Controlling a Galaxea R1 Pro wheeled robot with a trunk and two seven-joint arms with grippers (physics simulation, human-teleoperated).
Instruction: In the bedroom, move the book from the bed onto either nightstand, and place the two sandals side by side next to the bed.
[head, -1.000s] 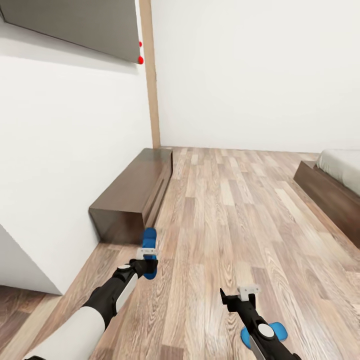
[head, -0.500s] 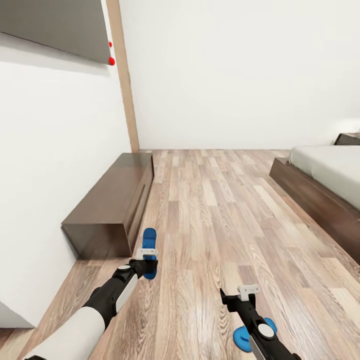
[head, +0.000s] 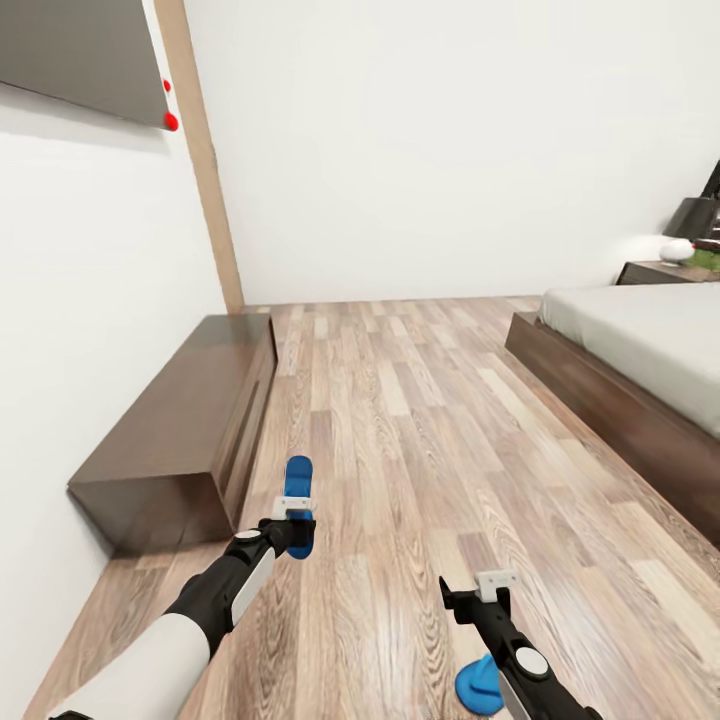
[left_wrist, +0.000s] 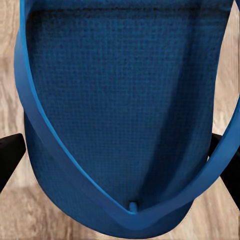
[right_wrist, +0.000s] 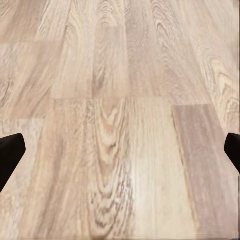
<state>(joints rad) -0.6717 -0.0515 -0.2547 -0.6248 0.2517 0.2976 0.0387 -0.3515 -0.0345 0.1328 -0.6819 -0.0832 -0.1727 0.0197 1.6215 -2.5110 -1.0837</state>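
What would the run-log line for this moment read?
phase: in transit | left end effector: shut on blue sandal | right end effector: open | second sandal: on floor | bed: ahead right

A bright blue sandal (left_wrist: 120, 100) sits close to the lens, its woven-textured sole facing the camera and 2 straps meeting at a small toe post. Dark fingertips (left_wrist: 11, 157) of the left gripper (left_wrist: 120, 160) flank it at both edges. Wood-plank floor (left_wrist: 10, 75) shows behind.
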